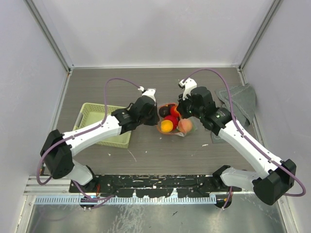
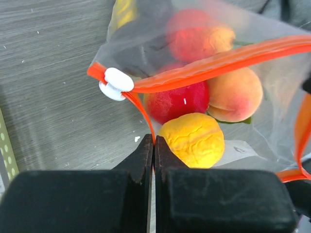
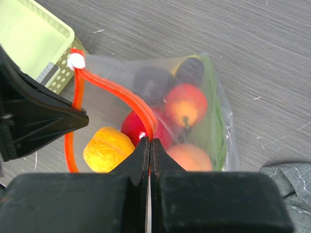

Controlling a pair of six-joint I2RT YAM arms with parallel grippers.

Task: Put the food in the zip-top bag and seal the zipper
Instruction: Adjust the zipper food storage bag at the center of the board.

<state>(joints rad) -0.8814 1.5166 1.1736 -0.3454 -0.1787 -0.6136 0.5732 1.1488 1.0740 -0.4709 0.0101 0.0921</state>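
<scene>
Landmark: pale green basket (image 1: 102,124), on the grey table (image 1: 146,82).

Zip-top bag (image 1: 172,121) lies on the table to the right of the basket, apart from it, between the two wrists. Grey cloth (image 1: 240,102) is farther right of the basket, beyond the bag.

Food is inside the bag. Left wrist view: yellow piece (image 2: 193,140) is nearest the fingers, with the red piece (image 2: 177,102) behind it and touching it. The peach-orange piece (image 2: 235,94) sits beside the red one. Right wrist view adds two dark purple pieces (image 3: 150,80) at the end of the bag. A red-orange piece (image 3: 186,104) is beside them, and a green edge shows along the side away from the basket.

Zipper (image 2: 218,63) is not closed: its two red-orange strips stand apart, so the mouth gapes. White slider (image 2: 115,82) sits at the end of the zipper nearest the basket. In the right wrist view it shows just against the basket's corner.

Left gripper (image 2: 153,141) comes from the basket side. Its fingers are pressed together, with one strip of the zipper pinched at the tips.

Right gripper (image 3: 149,141) comes from the side away from the basket. Its fingers are likewise pressed together, with the other strip pinched between them.

In the top view the two grippers sit close on either side of the bag's mouth.
</scene>
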